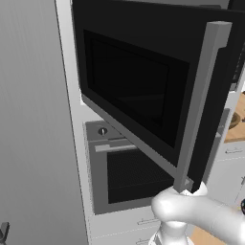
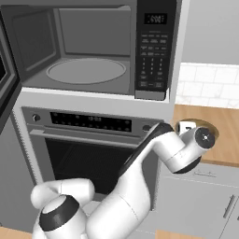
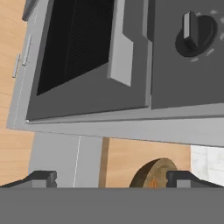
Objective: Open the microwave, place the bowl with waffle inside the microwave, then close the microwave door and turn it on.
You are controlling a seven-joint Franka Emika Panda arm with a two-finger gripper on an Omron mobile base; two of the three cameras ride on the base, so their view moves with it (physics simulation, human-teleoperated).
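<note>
Gripper (image 3: 111,178) hung with jaws spread wide, nothing between them, just short of bowl with waffle (image 3: 154,174) on wooden counter (image 2: 223,130), right of oven (image 2: 88,140). Microwave door (image 1: 143,91) stood swung open; microwave (image 2: 93,46) cavity empty, turntable bare. Judged step: grab bowl. Best to straddle rim squarely, close gently, lift level so waffle stayed put, clear oven knob (image 3: 194,33) to the left.

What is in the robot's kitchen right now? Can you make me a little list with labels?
microwave door: swung wide open
microwave: empty inside, round plate bare
bowl with waffle: on the wooden counter, right of the oven
gripper: open, holding nothing, near the bowl
oven: shut, below the microwave
step done: door opened
step next: probably pick up the bowl
</note>
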